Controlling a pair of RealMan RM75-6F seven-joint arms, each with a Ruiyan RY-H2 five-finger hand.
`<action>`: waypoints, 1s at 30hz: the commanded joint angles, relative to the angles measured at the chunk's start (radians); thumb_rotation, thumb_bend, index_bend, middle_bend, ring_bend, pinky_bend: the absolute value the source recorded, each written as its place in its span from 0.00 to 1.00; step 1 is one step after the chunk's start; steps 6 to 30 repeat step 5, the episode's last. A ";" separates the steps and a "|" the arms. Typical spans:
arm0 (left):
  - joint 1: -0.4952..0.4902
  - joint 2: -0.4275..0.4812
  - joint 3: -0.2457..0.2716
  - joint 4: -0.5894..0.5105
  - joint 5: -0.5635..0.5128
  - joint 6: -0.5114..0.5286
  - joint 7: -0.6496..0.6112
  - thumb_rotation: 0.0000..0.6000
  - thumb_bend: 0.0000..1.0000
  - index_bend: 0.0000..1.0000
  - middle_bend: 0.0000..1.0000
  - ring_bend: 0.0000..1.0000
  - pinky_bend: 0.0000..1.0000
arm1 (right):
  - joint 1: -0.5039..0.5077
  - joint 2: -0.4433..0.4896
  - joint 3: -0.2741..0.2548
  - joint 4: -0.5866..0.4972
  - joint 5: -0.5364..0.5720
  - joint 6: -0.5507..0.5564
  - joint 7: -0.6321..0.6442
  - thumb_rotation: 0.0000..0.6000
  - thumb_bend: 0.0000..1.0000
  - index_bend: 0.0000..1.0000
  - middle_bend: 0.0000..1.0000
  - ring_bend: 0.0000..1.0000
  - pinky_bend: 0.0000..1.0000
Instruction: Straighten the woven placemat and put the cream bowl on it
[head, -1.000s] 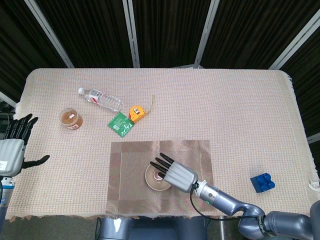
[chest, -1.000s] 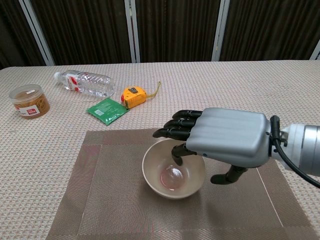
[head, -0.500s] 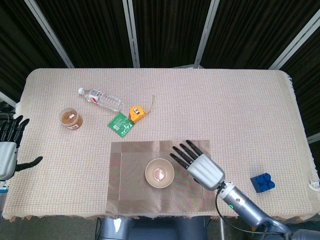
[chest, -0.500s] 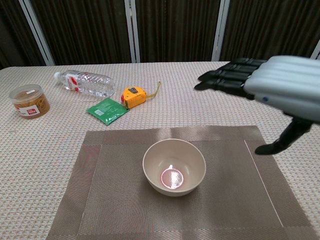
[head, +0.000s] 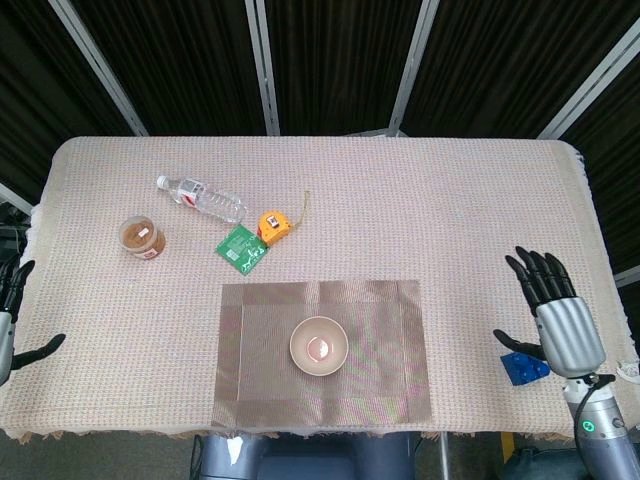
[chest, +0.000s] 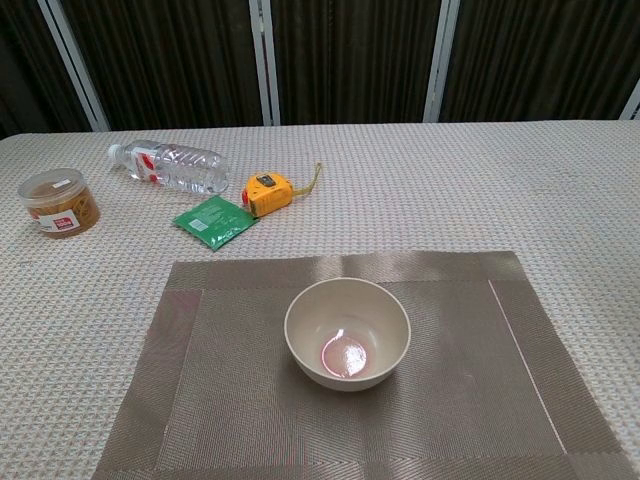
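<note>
The bowl (head: 319, 345) sits upright at the middle of the placemat (head: 380, 310), which lies square on the tabletop (head: 450, 220). I judge it rigid, light, breakable; grip its rim. Left robot hand (head: 8, 320) and right robot hand (head: 555, 320) are released, fingers spread.

The right hand (head: 558, 322) is off the cream bowl (head: 319, 345) and now hovers well to its right, fingers spread, above the blue brick (head: 523, 367); it is gone from the chest view. The left hand (head: 8, 318) sits further from the bowl, at the frame edge.
</note>
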 joint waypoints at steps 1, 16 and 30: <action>0.006 0.004 0.002 0.005 0.008 0.006 -0.010 1.00 0.00 0.00 0.00 0.00 0.00 | -0.050 0.028 -0.012 0.068 0.023 0.012 0.113 1.00 0.00 0.00 0.00 0.00 0.00; 0.009 0.006 0.002 0.009 0.017 0.006 -0.020 1.00 0.00 0.00 0.00 0.00 0.00 | -0.070 0.045 -0.015 0.054 0.034 0.014 0.102 1.00 0.00 0.00 0.00 0.00 0.00; 0.009 0.006 0.002 0.009 0.017 0.006 -0.020 1.00 0.00 0.00 0.00 0.00 0.00 | -0.070 0.045 -0.015 0.054 0.034 0.014 0.102 1.00 0.00 0.00 0.00 0.00 0.00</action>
